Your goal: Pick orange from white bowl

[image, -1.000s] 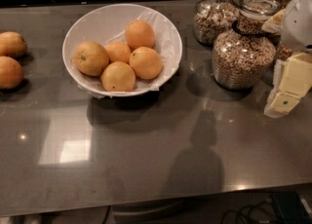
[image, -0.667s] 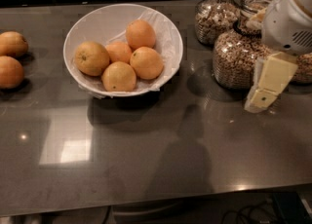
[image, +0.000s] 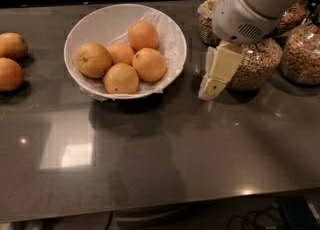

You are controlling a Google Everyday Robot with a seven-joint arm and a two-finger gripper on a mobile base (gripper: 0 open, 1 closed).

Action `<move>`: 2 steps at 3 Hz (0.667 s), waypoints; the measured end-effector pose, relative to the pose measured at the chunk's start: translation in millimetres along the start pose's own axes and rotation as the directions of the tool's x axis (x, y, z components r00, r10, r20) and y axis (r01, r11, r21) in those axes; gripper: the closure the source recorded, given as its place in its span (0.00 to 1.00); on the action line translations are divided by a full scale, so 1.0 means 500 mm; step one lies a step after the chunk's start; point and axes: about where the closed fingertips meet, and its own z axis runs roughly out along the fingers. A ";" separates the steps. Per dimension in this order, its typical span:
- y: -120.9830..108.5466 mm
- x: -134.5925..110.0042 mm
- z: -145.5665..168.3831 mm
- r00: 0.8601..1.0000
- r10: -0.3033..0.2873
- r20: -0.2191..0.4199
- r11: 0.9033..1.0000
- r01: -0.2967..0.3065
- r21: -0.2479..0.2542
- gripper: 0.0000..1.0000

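The white bowl (image: 172, 39) with a paper liner stands on the dark counter, left of centre. It holds several fruits. The orange (image: 93, 60), the largest and palest, with a small dark stem dot, lies at the bowl's left side. Smaller, deeper-orange fruits (image: 149, 64) lie beside it to the right. My gripper (image: 210, 90) hangs from the white arm (image: 250, 4) just right of the bowl, high over the counter, apart from the bowl's rim. It holds nothing that I can see.
Two loose oranges (image: 11, 46) (image: 9, 74) lie at the counter's left edge. Glass jars of cereal (image: 256, 66) (image: 302, 54) (image: 209, 24) stand right behind the gripper. The counter's front edge (image: 160, 209) runs along the bottom.
The arm has moved left from the right edge, across the front of the jars, and the gripper now hangs close to the bowl's right side. The fruits have not moved.
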 end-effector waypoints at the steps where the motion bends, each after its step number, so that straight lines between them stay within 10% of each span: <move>1: 0.000 0.000 0.000 1.000 0.000 0.001 1.000 0.000 0.000 0.00; 2: -0.028 -0.026 0.031 0.998 -0.007 0.064 1.000 0.007 0.014 0.00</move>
